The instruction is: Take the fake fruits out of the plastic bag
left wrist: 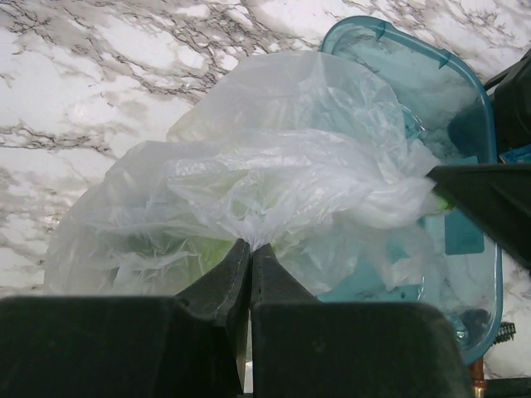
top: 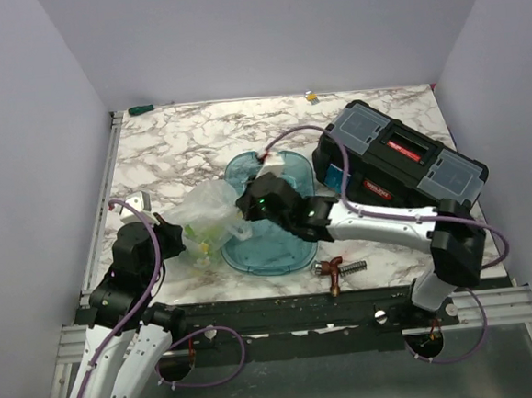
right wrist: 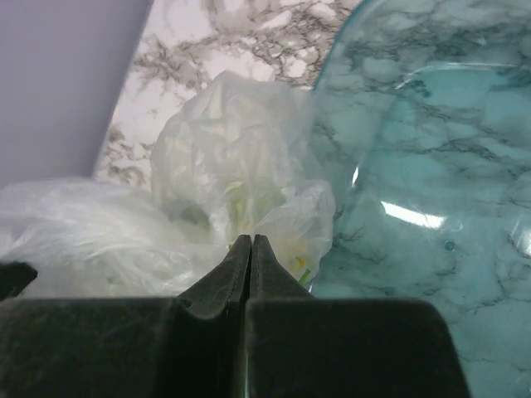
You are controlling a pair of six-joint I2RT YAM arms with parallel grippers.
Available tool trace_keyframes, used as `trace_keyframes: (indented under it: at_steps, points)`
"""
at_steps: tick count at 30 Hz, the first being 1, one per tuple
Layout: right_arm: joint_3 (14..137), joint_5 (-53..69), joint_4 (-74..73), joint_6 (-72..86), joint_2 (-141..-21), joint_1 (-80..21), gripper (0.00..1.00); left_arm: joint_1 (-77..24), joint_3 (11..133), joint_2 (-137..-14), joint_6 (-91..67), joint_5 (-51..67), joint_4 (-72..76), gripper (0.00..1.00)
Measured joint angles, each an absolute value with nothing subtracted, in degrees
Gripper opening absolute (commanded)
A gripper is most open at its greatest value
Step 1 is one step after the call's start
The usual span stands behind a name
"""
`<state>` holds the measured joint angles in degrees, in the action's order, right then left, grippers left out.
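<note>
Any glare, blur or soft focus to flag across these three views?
Top external: even light, sharp, only soft shadows. Left wrist: plastic bag in focus, jaws dark and blurred up close. Right wrist: white glare streak on the teal tray, jaws likewise soft.

bag (top: 207,208) L of tray (top: 264,265) | toolbox (top: 401,156) R-rear | fitting (top: 338,269) in front

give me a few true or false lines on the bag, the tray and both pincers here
1. The left pincer and right pincer are both shut on the plastic bag. True.
2. The fake fruits lie loose in the teal tray. False: yellow-green shapes show through the bag.
3. The black toolbox sits to the right of the tray. True.
4. The copper fitting lies inside the tray. False: it lies on the table, just outside the tray's near edge.
</note>
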<state>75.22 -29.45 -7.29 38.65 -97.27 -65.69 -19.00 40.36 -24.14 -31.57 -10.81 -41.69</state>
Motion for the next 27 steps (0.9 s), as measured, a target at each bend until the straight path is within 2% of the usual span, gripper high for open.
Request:
trace_keyframes:
  at_steps: [5,10,15,17,22,27]
  points:
    - [53.60,-7.11,16.53,50.76,-88.33,-50.54,0.01,-19.29,40.36,-23.44,-32.01,-11.75,-41.85,0.00]
    - [49.76,3.86,24.67,55.64,-89.62,-47.64,0.01,-19.38,40.36,-22.59,-32.18,-12.40,-42.02,0.01]
    - [50.65,9.21,28.91,56.58,-89.84,-48.47,0.01,-19.38,40.36,-22.59,-31.48,-11.27,-42.04,0.43]
    - [51.29,10.22,29.36,56.58,-90.19,-48.47,0.01,-19.38,40.36,-22.39,-31.14,-9.91,-42.09,0.54]
    - [51.48,11.60,30.11,56.55,-91.22,-48.47,0.01,-19.38,41.65,-21.21,-30.11,-4.10,-42.85,0.69]
    - [51.70,12.12,30.06,56.49,-92.23,-48.69,0.01,-19.38,45.34,-21.71,-27.11,5.48,-42.54,0.75]
